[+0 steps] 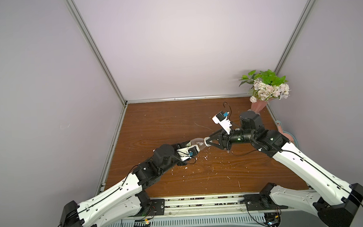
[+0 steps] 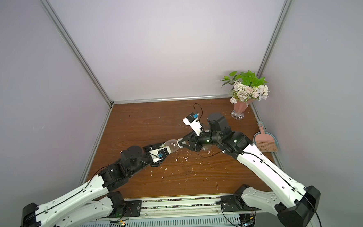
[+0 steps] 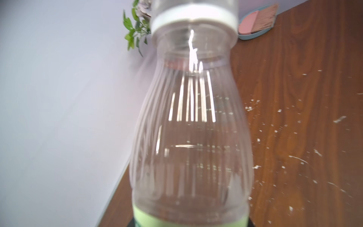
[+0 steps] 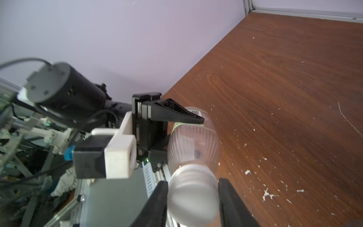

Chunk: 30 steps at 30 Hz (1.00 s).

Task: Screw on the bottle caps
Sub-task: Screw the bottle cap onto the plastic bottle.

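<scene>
White cap (image 4: pixel 193 196), clamped in our right gripper (image 1: pixel 207 142), sat on the bottle (image 3: pixel 192 137) our left gripper (image 1: pixel 188 147) gripped; we judged square, steady turning essential.

bottle (image 1: pixel 197 142) blocks centre, tabletop (image 1: pixel 155 119) far left open

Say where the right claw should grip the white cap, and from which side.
Grip the cap across its round side wall, coming straight at its flat top. The bottle is held sideways in the left claw, mouth toward the right claw, leaving that end free.
</scene>
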### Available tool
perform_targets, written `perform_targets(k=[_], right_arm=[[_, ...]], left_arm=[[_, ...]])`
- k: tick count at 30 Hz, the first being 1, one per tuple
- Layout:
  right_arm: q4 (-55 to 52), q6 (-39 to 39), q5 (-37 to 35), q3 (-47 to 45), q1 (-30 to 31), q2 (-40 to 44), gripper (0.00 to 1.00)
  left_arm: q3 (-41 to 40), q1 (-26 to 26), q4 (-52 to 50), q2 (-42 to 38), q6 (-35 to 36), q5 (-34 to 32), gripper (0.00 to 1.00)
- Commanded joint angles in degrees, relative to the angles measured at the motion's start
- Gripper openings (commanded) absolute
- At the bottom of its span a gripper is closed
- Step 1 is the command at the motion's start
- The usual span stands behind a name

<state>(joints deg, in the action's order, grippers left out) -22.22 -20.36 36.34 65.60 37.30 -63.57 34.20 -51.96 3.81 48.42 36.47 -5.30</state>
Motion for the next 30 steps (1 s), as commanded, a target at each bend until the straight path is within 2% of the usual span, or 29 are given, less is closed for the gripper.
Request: perform_targets(k=[1, 8, 14, 16, 18, 20, 21, 24, 26, 30], right_arm=[[12.89, -14.97, 6.72, 0.40, -0.11, -0.57, 0.00], [22.18, -25.97, 7.52, -2.70, -1.59, -2.58, 0.00], [18.89, -22.18, 3.68, -0.24, -3.20, -1.64, 0.01], [18.75, -19.94, 1.87, 0.37, -4.47, 0.04, 0.16], [17.40, -16.32, -1.64, 1.05, -5.17, 1.86, 0.26], [16.88, -12.21, -5.06, 1.15, -5.22, 3.89, 0.51], [17.27, -10.63, -6.58, 0.78, -5.22, 5.10, 0.59], [20.41, -5.96, -9.18, -1.85, -5.22, 8.79, 0.75], [22.29, -3.11, -10.71, -3.82, -5.18, 11.27, 0.80], [27.63, -0.48, -10.79, -9.59, -4.64, 15.00, 0.82]], left_arm=[[-2.15, -0.62, 11.05, -0.19, 6.85, -5.33, 0.45], [-5.42, -0.59, 20.37, -0.57, 10.28, -8.89, 0.45], [-5.87, -0.59, 21.10, 0.10, 10.20, -9.03, 0.45], [-5.84, -0.59, 20.80, -0.15, 9.70, -8.82, 0.45], [-5.81, -0.55, 20.98, -0.43, 8.67, -8.98, 0.45], [-5.76, -0.59, 21.32, -0.66, 7.12, -9.48, 0.45], [-5.57, -0.59, 21.38, -0.77, 5.77, -9.47, 0.45], [-4.82, -0.59, 22.07, -1.20, 1.13, -8.53, 0.45], [-4.09, -0.59, 23.16, -1.26, -2.67, -8.62, 0.46], [-2.53, -0.64, 25.57, -1.16, -10.83, -6.39, 0.46]])
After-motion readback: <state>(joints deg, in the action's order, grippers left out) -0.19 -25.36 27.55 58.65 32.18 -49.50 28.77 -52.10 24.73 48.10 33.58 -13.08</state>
